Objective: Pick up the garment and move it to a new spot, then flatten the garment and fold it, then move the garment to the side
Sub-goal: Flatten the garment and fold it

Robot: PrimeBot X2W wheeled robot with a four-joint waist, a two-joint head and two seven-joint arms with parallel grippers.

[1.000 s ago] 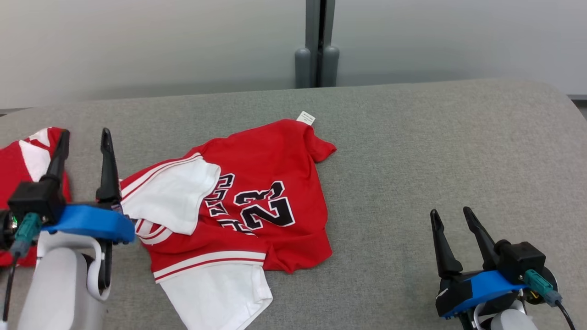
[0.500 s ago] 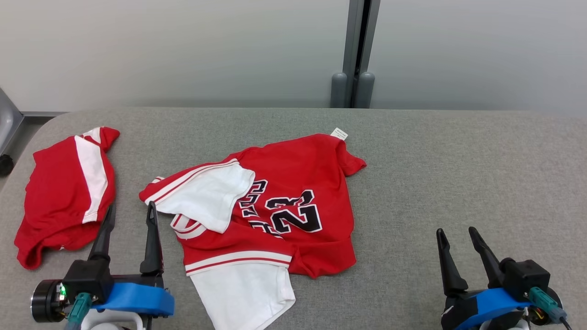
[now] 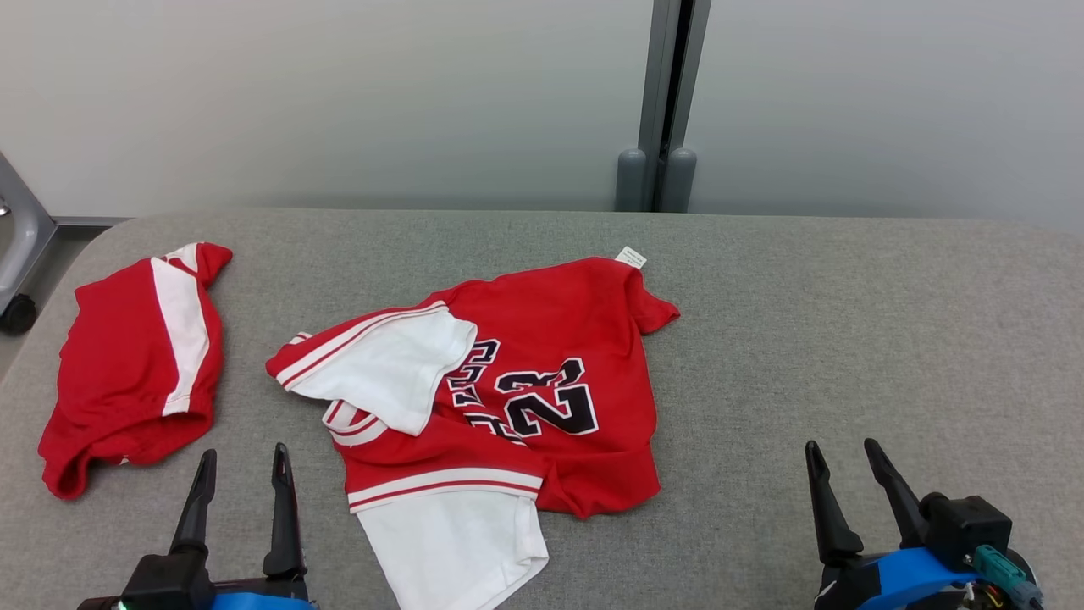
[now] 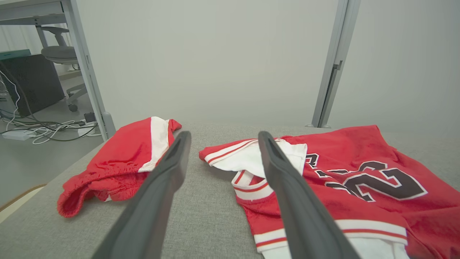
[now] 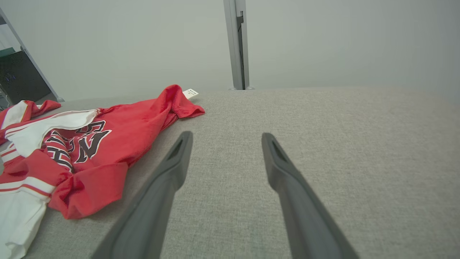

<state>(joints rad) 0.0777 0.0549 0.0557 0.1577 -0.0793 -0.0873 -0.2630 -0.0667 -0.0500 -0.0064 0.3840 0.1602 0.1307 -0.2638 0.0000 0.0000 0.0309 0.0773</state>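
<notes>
Head view shows the red garment between the spread, empty left gripper and right gripper, apparently touching neither.

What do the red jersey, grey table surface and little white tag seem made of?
The red jersey looks like soft matte knit: limp folds, ribbed trim. The grey table surface seems woven upholstery cloth, weave visible. The white tag: paper or fabric, too small to tell.
</notes>
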